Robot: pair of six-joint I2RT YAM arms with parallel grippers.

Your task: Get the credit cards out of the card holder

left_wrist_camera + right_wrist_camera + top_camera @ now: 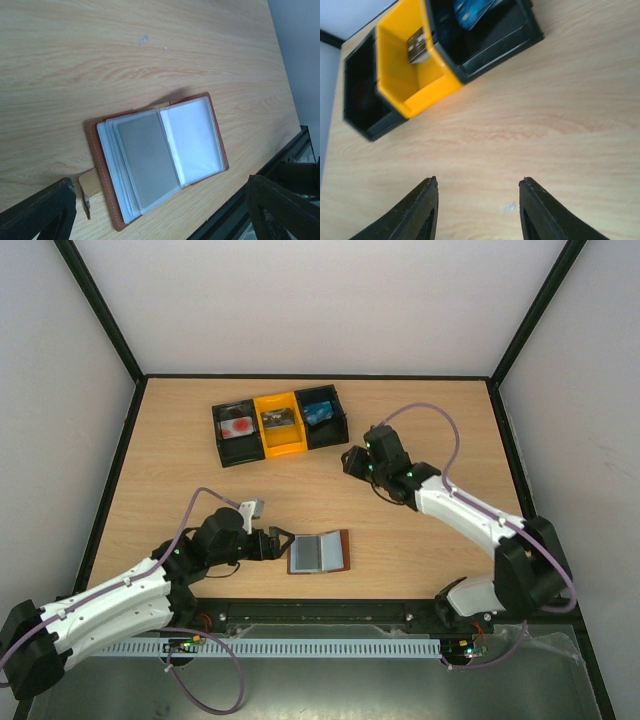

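the card holder (319, 552) lay open on the table (180, 470), just beside the left gripper (277, 543), which was open and empty. the right gripper (477, 200), open and empty too, hung near the tray (283, 448) with a blue card (320, 412) in it. the job looked almost done; next, check the pockets for one more card

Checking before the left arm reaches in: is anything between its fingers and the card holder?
Nothing visible. The card holder lies open on the table just ahead of the left gripper, whose fingers are spread wide, with only bare wood in the gap.
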